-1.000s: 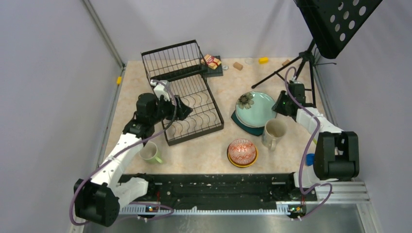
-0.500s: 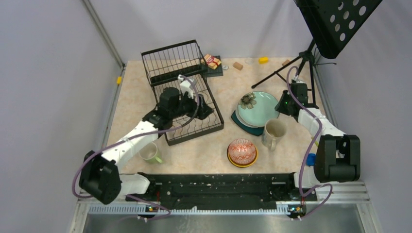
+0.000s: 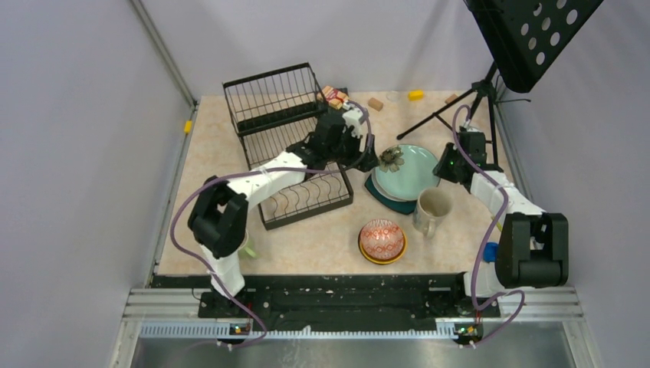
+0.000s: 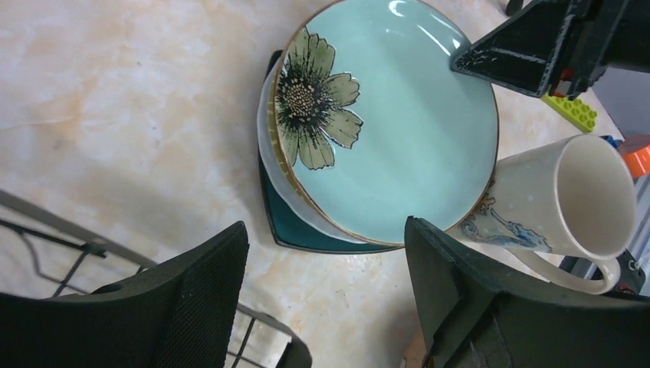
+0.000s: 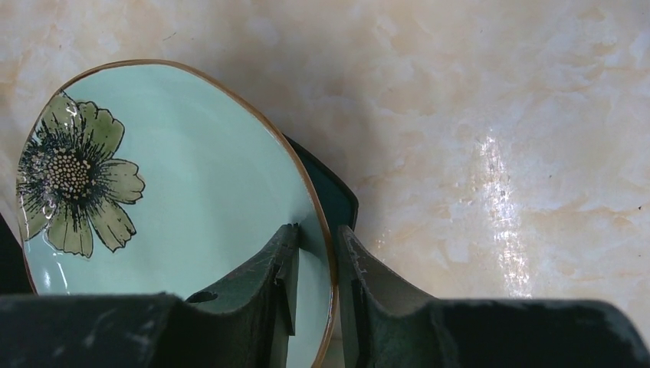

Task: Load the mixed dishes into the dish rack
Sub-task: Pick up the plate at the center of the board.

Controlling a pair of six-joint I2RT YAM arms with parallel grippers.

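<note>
Plate pickup in progress on a beige marbled table (image 3: 322,241). A pale teal flower plate (image 4: 398,130) is seen on top of a stack of plates lying to the right of the dish rack (image 3: 272,96) and apart from it. A dark teal plate (image 4: 280,226) is glimpsed at the bottom of the stack.

The right gripper (image 5: 316,245) is narrowed onto the flower plate's rim on the side farthest from the dish rack. One finger is set over the glazed face and the other outside the edge. Whether the plate is lifted off the stack cannot be told. The left gripper (image 4: 326,253) is held wide and empty above the strip of table between the dish rack and the stack, its fingers pointed toward the plates.

A cream mug (image 3: 433,208) and a red-patterned bowl (image 3: 382,238) are also found to the right of the dish rack, closer to the arm bases. No dish is seen in the visible part of the dish rack, so the task is judged to be near its start.

The step in hand is judged to be the grasp of the first plate. For the next move, the plate would need to be raised by its rim, turned on edge and carried toward the dish rack. As the dish rack lies on the left arm's side, a handover may be called for, with the open gripper closed on the opposite rim before the pinch is released.
</note>
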